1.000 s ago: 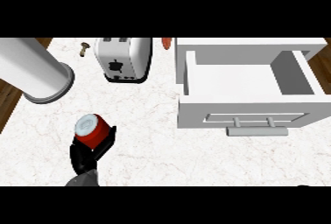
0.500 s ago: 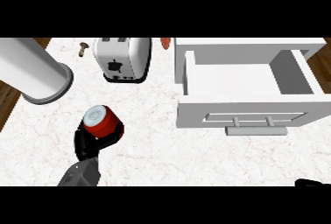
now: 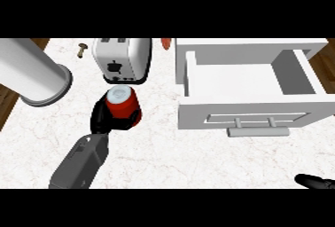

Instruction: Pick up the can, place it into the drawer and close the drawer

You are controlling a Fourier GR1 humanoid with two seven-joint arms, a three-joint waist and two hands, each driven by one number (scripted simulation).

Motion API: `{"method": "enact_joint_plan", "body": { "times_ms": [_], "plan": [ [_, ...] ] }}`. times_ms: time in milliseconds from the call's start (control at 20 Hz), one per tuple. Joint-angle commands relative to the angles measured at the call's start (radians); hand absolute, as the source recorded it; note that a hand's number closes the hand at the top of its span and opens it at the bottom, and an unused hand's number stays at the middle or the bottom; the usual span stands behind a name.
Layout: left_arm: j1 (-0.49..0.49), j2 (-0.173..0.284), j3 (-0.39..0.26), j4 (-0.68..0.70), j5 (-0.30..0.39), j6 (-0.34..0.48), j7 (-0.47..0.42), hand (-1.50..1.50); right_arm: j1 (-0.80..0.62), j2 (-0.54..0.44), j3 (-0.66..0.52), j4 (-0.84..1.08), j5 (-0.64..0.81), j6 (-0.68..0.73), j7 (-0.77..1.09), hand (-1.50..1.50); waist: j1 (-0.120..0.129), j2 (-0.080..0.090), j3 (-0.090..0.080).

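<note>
A red can [image 3: 123, 103] with a pale lid is held above the marble counter, just in front of the toaster. My left hand [image 3: 107, 120] is shut on the can, its black fingers curled round the can's lower part and hiding it. The white drawer [image 3: 252, 84] stands pulled open at the right, its inside bare and its grey handle [image 3: 258, 131] facing me. The can is to the left of the drawer's front corner, apart from it. Only the fingertips of my right hand [image 3: 315, 181] show at the lower right edge.
A white toaster [image 3: 122, 60] stands behind the can. A big grey cylinder [image 3: 29, 73] stands at the far left. A small brown object [image 3: 82, 48] and a red object [image 3: 166, 43] sit at the counter's back edge. Wood floor shows at the left.
My left hand has carried the can away from me and to the right, from the counter's front left towards the toaster. My right hand's fingertips have come further into view at the lower right.
</note>
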Motion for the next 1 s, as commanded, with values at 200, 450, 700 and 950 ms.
{"method": "enact_joint_plan", "body": {
  "times_ms": [200, 450, 700, 950],
  "plan": [
    [-0.081, -0.028, -0.063, -0.167, -0.056, 0.038, 0.197, 1.5, 0.059, -0.017, -0.044, -0.052, -0.027, 0.026, 0.016, -1.5, 0.015, -0.008, 0.002],
    [-0.097, -0.015, -0.108, -0.36, -0.091, 0.089, 0.361, 1.5, -0.015, -0.042, -0.068, -0.035, -0.041, -0.004, 0.074, -1.5, 0.024, -0.009, 0.001],
    [-0.265, -0.011, -0.07, -0.384, -0.065, 0.077, 0.512, 1.5, -0.037, -0.038, -0.059, -0.003, -0.038, -0.003, 0.046, -1.5, 0.016, -0.006, 0.001],
    [-0.32, -0.067, -0.14, -0.556, -0.144, 0.243, 0.698, 1.5, -0.02, -0.029, -0.024, -0.056, 0.016, -0.014, 0.084, -1.5, 0.023, -0.009, 0.001]
  ]
}}
